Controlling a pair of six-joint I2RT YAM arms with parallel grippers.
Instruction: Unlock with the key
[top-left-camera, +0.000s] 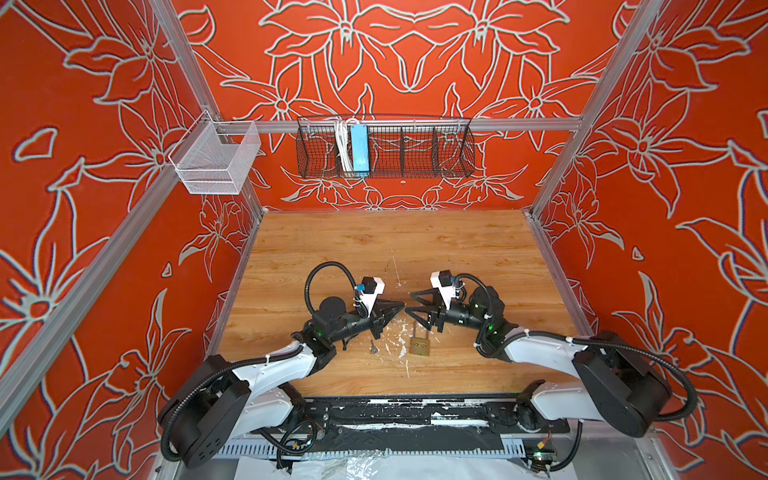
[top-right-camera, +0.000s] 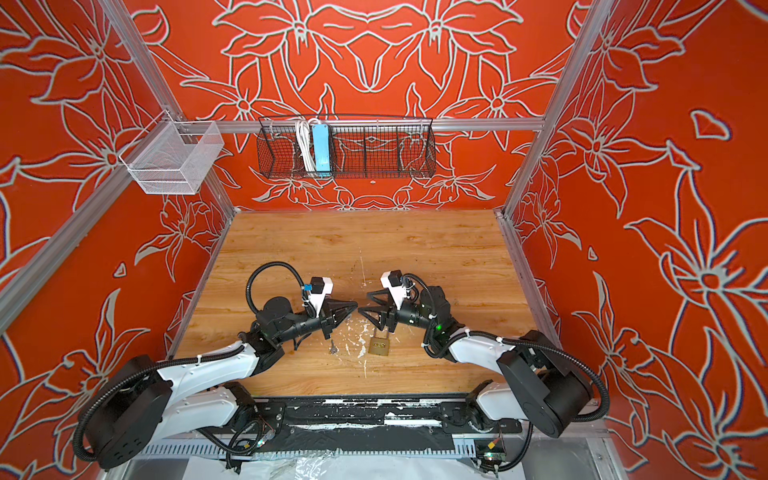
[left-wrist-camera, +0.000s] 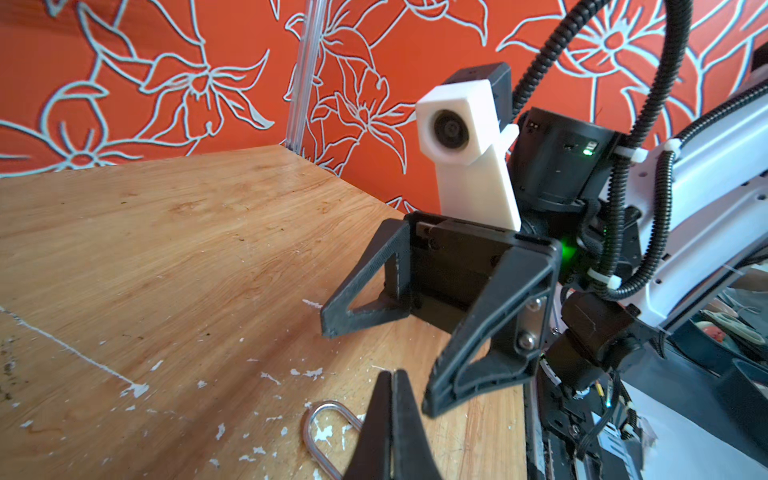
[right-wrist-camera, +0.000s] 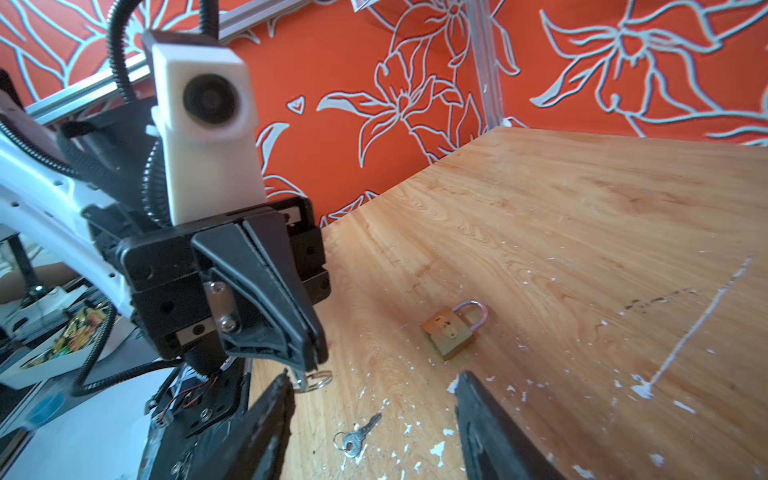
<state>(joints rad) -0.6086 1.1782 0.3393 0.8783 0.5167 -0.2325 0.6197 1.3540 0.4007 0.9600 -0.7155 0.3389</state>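
Note:
A brass padlock lies flat on the wooden table, its shackle seated. A small silver key on a ring lies to its left. Both grippers hover tip to tip above them. My left gripper is shut. In the right wrist view a second metal ring shows just under its tip; I cannot tell whether it hangs there or lies on the table. My right gripper is open and empty.
White paint flecks dot the table around the padlock. A black wire basket holding a blue power strip hangs on the back rail, with a white mesh basket at the back left. Orange walls enclose three sides.

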